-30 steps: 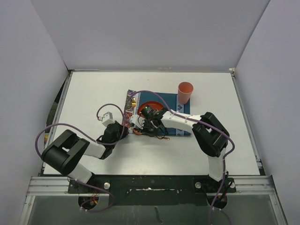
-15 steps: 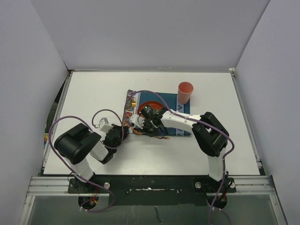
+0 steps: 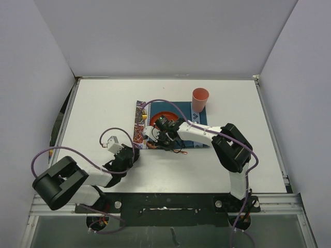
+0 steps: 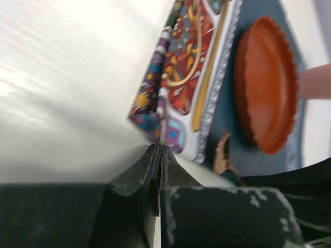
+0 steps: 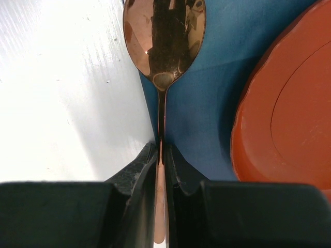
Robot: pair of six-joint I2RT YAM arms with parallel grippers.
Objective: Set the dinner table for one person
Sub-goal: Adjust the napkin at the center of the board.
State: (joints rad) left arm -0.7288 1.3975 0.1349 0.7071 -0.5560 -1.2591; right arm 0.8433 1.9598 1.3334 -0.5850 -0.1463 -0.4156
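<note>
Top external view first: the dinner table (image 3: 98, 108) is a big flat white slab with thin metal edging, and it spreads out under and all around both claws. The left gripper (image 3: 133, 153) sits right at the near-left corner of the placemat (image 3: 140, 116), with the right gripper (image 3: 154, 141) just beside it over the mat's near edge.

Left wrist cam – the table (image 4: 62, 77) runs off ahead and to the left of the claw as smooth, slightly glossy white. The left gripper (image 4: 159, 151) has its black fingers pressed together on the mat's corner. That end of the mat (image 4: 181, 77) is a busy multicoloured woven-looking pattern, and past it comes plain teal. An orange plate (image 4: 266, 82) with a scalloped rim lies further out to the right.

Right wrist cam – the right gripper (image 5: 161, 147) is clamped tight on the thin handle of a shiny copper spoon (image 5: 164, 36) (the bowl points straight out ahead). White table (image 5: 62, 103) lies left of the claw, teal mat (image 5: 207, 77) and plate (image 5: 289, 119) to the right. A salmon cup (image 3: 200, 99) stands well beyond both claws, at the mat's far edge.
</note>
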